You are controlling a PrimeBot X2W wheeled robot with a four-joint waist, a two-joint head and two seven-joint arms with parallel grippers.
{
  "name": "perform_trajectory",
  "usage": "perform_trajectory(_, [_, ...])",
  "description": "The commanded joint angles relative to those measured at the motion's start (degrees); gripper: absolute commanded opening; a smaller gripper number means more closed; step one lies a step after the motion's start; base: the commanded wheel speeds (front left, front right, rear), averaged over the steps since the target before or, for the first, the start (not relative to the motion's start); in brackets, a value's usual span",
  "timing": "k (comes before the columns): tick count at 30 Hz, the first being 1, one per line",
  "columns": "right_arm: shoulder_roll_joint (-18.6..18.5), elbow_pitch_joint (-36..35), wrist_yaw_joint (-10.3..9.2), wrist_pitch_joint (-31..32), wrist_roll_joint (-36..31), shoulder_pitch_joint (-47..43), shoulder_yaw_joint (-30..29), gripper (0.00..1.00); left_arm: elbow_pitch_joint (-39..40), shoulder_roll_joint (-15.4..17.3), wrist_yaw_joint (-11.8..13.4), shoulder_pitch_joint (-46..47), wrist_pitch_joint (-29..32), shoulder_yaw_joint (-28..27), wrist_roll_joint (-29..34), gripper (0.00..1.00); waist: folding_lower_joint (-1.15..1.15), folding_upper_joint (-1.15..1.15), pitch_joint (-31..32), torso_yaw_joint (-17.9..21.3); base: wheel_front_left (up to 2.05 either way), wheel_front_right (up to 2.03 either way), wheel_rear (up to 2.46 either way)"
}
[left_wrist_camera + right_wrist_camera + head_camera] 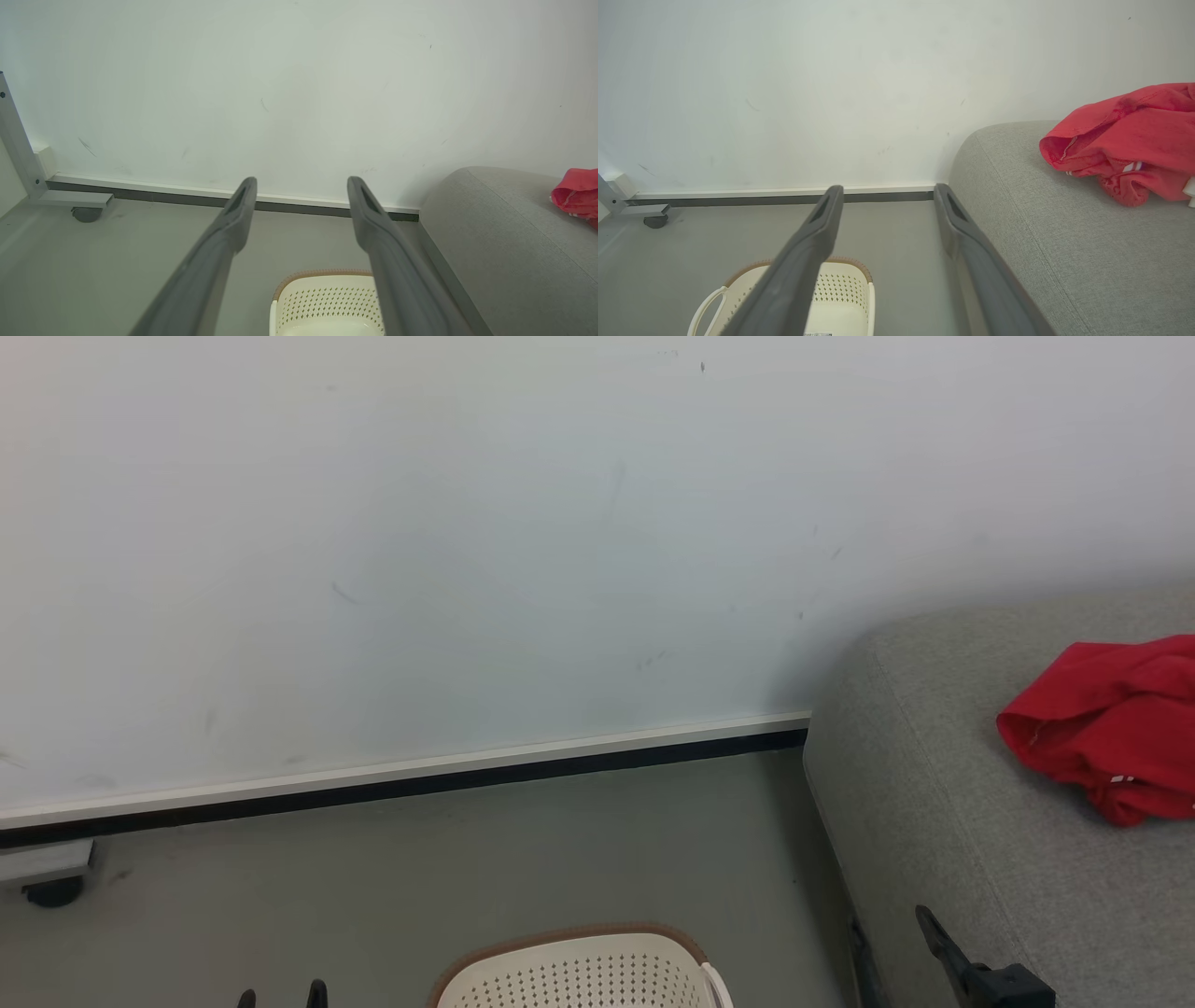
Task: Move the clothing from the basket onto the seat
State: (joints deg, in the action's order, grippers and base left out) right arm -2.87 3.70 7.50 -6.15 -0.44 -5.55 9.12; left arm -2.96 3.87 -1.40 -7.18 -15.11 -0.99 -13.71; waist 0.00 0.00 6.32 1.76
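My left pincer (301, 184) and right pincer (888, 189) gape wide, holding nothing; clothing (1125, 135) lies on the seat (1064, 252), basket (845, 291) on floor (889, 233)

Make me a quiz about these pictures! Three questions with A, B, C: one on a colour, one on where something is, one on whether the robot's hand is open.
1. What colour is the rim of the basket? A brown B blue C green
2. Where does the red clothing lie? A in the basket B on the grey seat C on the floor
3. How is the left gripper? A shut on clothing B open C shut on the basket
Answers: 1 A, its top edge is brown. 2 B, the red heap rests on the seat. 3 B, its jaws stand apart, holding nothing.
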Motion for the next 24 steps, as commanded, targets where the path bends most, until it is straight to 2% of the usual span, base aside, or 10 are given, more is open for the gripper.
perform_trajectory(1, [0.08, 0.07, -0.02, -0.41, 0.46, -0.09, 0.15, 1.0, -0.11, 0.02, -0.02, -1.01, -0.1, -0.19, 0.35, 1.0, 0.0, 0.0, -0.01, 0.04, 0.0, 0.0, 0.0])
perform_trajectory(4, [0.08, 0.33, -0.02, -0.44, 0.56, -0.17, 0.06, 1.0, -0.22, -0.18, 0.05, -1.01, -0.1, -0.36, 0.35, 1.0, 0.0, 0.0, 0.01, 0.05, 0.0, 0.0, 0.0])
perform_trajectory(5, [-0.01, 0.45, 0.0, -0.28, 0.22, -0.02, -0.03, 0.0, -0.24, -0.19, -0.02, -0.01, 0.02, -0.22, -0.05, 0.0, 0.0, 0.0, 0.0, 0.06, 0.0, 0.0, 0.0])
perform_trajectory(9, [-0.04, 2.06, 0.0, -0.21, 0.8, -1.06, -0.03, 0.0, -2.41, -0.68, -0.05, 0.08, 0.61, -0.24, -0.91, 0.0, 0.0, 0.0, -0.04, 0.08, 0.0, 0.0, 0.0])
perform_trajectory(24, [-1.62, 3.34, 0.0, 0.84, 20.89, 1.5, -1.48, 0.0, -4.07, -0.73, -1.01, 3.13, 4.85, -1.19, -16.34, 0.0, 0.0, 0.0, -0.78, -0.15, 0.0, 0.0, 0.0])
